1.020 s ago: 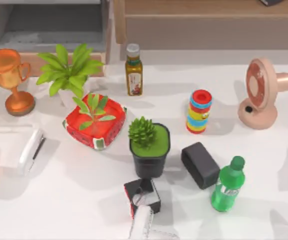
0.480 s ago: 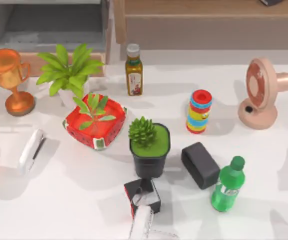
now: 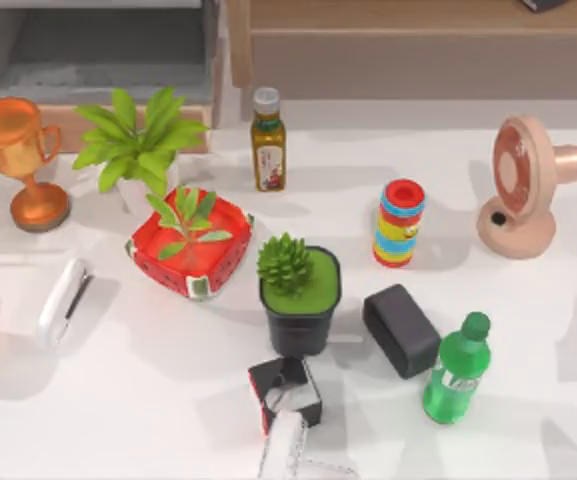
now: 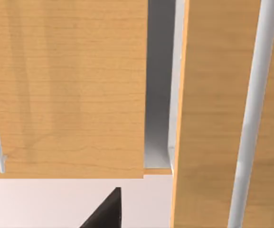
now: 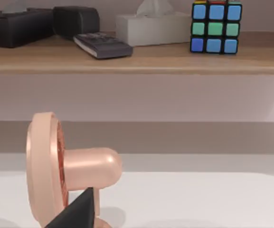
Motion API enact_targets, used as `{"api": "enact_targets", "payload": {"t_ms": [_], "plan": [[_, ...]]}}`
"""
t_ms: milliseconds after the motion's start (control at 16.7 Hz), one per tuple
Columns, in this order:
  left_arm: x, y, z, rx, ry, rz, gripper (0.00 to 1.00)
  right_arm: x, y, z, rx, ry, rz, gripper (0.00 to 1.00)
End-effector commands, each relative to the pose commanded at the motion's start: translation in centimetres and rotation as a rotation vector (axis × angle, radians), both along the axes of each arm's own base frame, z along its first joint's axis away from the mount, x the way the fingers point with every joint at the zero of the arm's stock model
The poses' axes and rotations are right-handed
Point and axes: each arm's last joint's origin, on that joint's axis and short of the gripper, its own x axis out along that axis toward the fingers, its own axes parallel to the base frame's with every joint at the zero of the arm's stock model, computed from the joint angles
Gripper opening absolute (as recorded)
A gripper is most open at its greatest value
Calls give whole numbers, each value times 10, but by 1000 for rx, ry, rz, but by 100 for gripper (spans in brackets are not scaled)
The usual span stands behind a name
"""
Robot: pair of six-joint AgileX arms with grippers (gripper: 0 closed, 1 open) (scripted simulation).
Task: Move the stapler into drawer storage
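**Left gripper (image 4: 103,213) facing the cabinet, stapler (image 3: 63,300) not yet lifted**

Left gripper appears as a dark wedge at the edge of the left wrist view; whether it is open or closed cannot be told, and nothing is seen held in it. The right gripper (image 5: 80,211) is a similar dark wedge in the right wrist view, its state equally undecidable, apparently idle and facing the pink fan (image 5: 61,166). In the top view the stapler lies flat on the white table (image 3: 148,400) at its left side, beside the red planter (image 3: 190,245). Farther back stand the orange trophy (image 3: 18,150) and a leafy plant (image 3: 133,140), and beyond them the drawer storage (image 3: 98,50) sits open, its grey floor bare. Judged from this, the task is at its start: approach, grasp, carry and release all remain. The top view alone gives stapler and drawer together; the left wrist view adds a close look at wooden cabinet fronts (image 4: 65,85) with a grey gap between; the right wrist view adds a shelf (image 5: 137,59) bearing a colour cube (image 5: 215,26)
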Motion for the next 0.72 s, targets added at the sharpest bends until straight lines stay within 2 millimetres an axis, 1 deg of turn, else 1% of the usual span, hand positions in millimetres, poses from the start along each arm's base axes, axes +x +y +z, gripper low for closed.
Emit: {"api": "enact_targets", "payload": {"t_ms": [480,720], "plan": [[-1,0,0,2,-2,-1,100,0,0,0,0,0,0,100],[-19,0,0,0,0,-1,100,0,0,0,0,0,0,100]]}}
